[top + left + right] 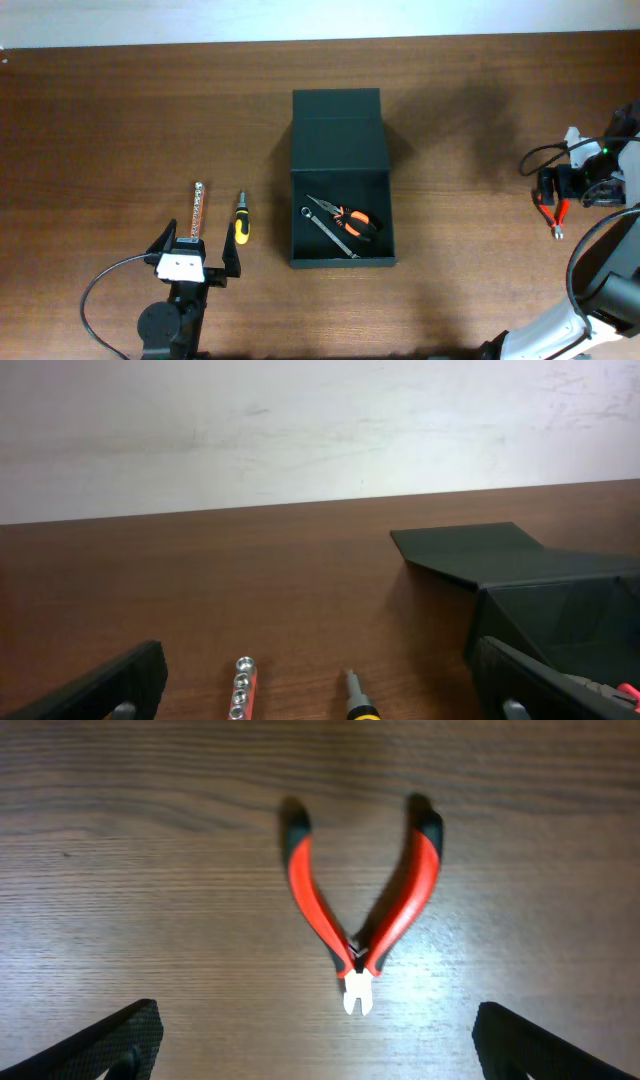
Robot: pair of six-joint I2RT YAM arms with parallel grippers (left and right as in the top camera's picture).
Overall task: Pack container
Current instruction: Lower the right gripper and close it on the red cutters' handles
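Note:
The dark green-black container (340, 150) stands open at the table's middle, its flap lid folded back; it also shows at the right of the left wrist view (545, 595). Inside lie orange-handled pliers (352, 219) and a silver wrench (328, 230). A yellow-handled screwdriver (241, 219) and a red socket rail (197, 211) lie left of it, just ahead of my open, empty left gripper (198, 257). My right gripper (552, 190) is open at the far right, directly over red-handled cutters (362, 915) lying on the table.
A black cable (105, 290) loops beside the left arm. The right arm's cables and white base (600, 290) fill the right edge. A pale wall (300, 420) stands behind the table's far edge.

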